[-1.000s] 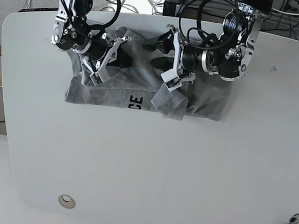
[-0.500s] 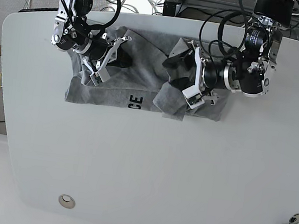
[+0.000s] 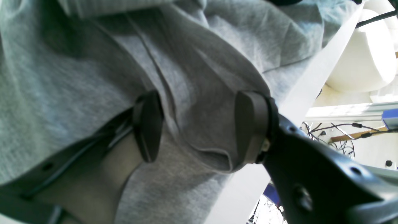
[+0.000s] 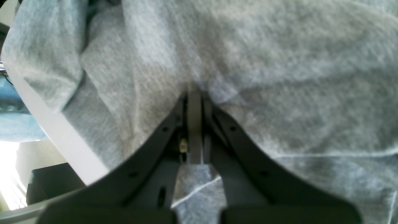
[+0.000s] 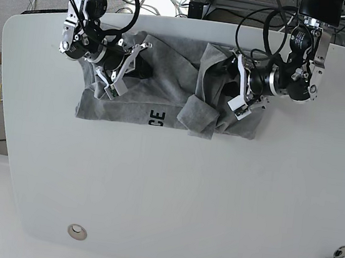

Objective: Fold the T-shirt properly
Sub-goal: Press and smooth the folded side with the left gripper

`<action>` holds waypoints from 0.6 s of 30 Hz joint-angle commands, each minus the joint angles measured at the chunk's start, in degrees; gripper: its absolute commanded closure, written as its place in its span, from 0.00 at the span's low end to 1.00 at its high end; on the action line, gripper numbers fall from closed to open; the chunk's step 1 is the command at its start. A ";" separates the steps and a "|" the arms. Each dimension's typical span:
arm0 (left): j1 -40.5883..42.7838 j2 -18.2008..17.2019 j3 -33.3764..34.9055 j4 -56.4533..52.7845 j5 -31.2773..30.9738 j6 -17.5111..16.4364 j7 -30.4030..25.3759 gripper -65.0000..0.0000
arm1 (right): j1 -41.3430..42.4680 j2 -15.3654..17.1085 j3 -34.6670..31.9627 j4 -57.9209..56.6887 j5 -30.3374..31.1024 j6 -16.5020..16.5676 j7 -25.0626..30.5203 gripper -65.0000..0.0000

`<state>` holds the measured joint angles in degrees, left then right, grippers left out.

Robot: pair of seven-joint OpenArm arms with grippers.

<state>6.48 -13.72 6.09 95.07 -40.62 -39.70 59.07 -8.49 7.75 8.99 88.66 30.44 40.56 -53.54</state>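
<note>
The T-shirt [image 5: 157, 96] lies rumpled at the surface's [image 5: 171, 192] far edge. The right end effector [image 4: 194, 93] is clenched on cloth; the left end effector [image 3: 199, 127] gapes around a fold. Next, probably closing and drawing the side inward.

In the base view, the T-shirt [image 5: 164, 96] shows only the black letters "CE" [image 5: 155, 118]; folds hide the rest of the print. The right gripper [image 4: 194, 93] sinks its tips into grey cloth. Both wrist views cut off the T-shirt's edges, and the right one is blurred.
</note>
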 commanded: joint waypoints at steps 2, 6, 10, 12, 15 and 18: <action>-0.72 -0.39 -0.24 1.24 -1.27 -0.30 -0.91 0.50 | -0.08 0.38 0.10 0.00 -2.88 -0.56 -2.33 1.00; -0.72 -0.39 -0.33 1.24 -1.27 -0.30 -1.00 0.66 | -0.26 0.38 0.10 0.00 -2.88 -0.56 -2.33 1.00; -0.81 -0.39 -0.33 0.89 -1.27 -0.30 -1.00 0.86 | -0.26 0.38 0.10 0.00 -2.88 -0.56 -2.33 1.00; -0.81 -0.39 -0.33 0.89 -1.18 -0.30 -1.00 0.86 | -0.17 0.38 0.10 0.00 -2.88 -0.56 -2.33 1.00; -0.99 -0.39 -0.33 0.80 -1.01 -0.30 -1.09 0.86 | -0.08 0.38 0.10 0.00 -2.88 -0.56 -2.33 1.00; -1.07 -0.39 -0.42 0.80 -0.92 -0.30 -1.09 0.86 | -0.08 0.38 0.10 0.00 -2.88 -0.56 -2.33 1.00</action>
<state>6.35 -13.85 6.00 95.07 -40.66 -39.70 59.09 -8.58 7.75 9.02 88.66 30.41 40.53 -53.36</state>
